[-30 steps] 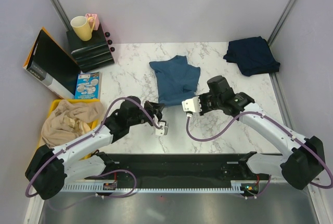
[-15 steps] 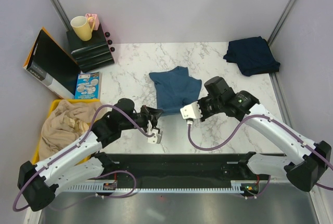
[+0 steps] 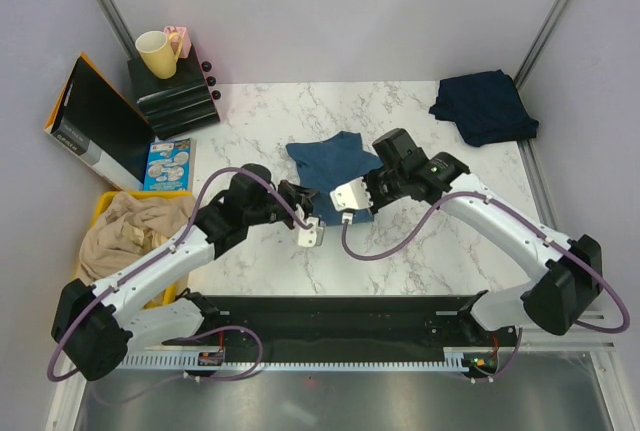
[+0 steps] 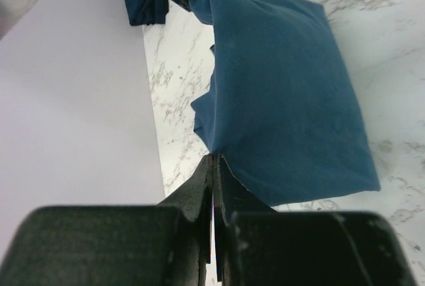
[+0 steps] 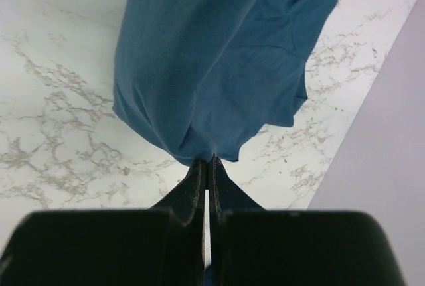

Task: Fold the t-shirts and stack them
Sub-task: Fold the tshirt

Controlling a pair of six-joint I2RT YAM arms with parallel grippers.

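blue shirt (image 3: 335, 156) at mid-frame on the table (image 3: 250, 121). left fingers (image 4: 199, 190) and right fingers (image 5: 192, 186) are each pinched tight on its near edge, side by side; the cloth extends away toward the upper frame. navy shirt (image 3: 484, 106) lies upper right.

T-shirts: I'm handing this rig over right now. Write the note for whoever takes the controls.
Left tool: shut on an edge of the steel-blue t-shirt.
Right tool: shut on another edge of the same shirt, close beside the left tool.
Steel-blue t-shirt: mid-table, its near part lifted between the two tools, its far part resting on the marble table.
Navy t-shirt: a compact bundle at the far right corner, neither tool on it.
Done: navy looks roughly folded, though I can't be sure.
Left: finish folding the steel-blue one, then stack the two, which lie well apart.
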